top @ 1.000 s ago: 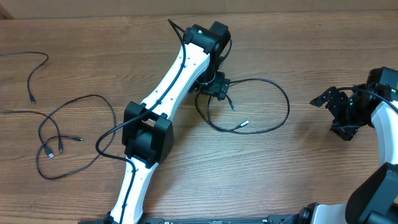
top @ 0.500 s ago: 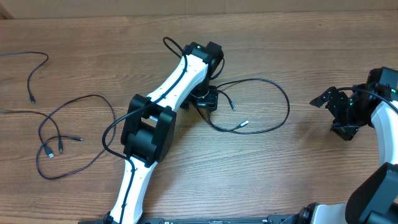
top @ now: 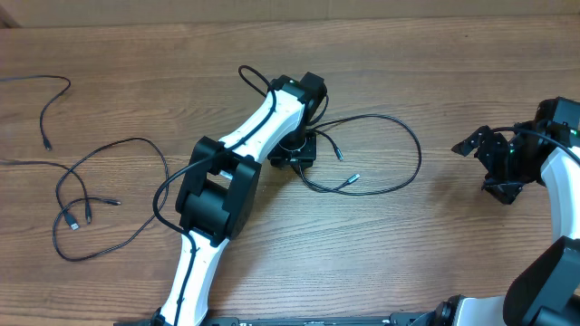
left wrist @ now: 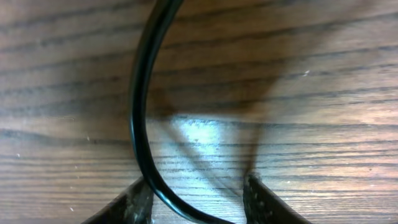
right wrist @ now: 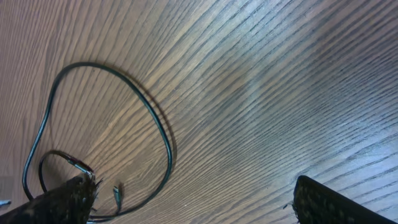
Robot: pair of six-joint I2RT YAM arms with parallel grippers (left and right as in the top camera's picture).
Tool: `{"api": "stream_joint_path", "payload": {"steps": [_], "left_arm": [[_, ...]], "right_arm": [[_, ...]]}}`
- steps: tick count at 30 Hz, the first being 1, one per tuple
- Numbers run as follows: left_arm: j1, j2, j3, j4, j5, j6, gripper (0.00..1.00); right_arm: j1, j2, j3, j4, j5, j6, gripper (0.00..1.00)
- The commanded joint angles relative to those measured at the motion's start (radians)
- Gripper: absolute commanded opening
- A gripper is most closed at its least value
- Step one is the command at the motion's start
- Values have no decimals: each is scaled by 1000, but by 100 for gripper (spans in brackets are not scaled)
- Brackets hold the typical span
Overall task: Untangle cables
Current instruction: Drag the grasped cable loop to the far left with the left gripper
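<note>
Since a second ago my left tool has pulled back toward 7 o'clock. The looped cable has stayed where it was. The right tool has not shifted.

- Left wrist view: tool low over the bench, fingertips set fairly wide. The looped cable runs down between them, close beside the left one. It is not pinched.
- Nearest to me, at 8 o'clock: the tangled cables. They are several thin black loops crossing one another, with their small plug ends bunched on the near side.
- Bench centre: the looped cable leaves the left tool and swings out toward 3 o'clock in one wide oval. A silver plug end lies inside the oval, on its near side.
- At 3 o'clock, well apart from that loop: the right tool, jaws spread wide and holding nothing. Its wrist view shows the oval across bare wood.
- Farthest, at 10 o'clock: a lone cable. It comes in from the left edge, hooks over, and ends pointing toward me, clear of the tangle.
</note>
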Motion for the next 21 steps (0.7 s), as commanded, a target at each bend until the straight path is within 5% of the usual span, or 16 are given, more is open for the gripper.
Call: {"api": "stream_joint_path", "payload": {"steps": [1,11,21], "left_arm": [[-7,23,-45,20,3,-10,6],[53,-67,90,-43,-11,11,4],[417,-450,310,-82,1,23,4]], "right_arm": [[-1,3,31,4,3,-6,100],[-1,3,31,8,3,-6,100],[-1,3,31,11,3,-6,100]]}}
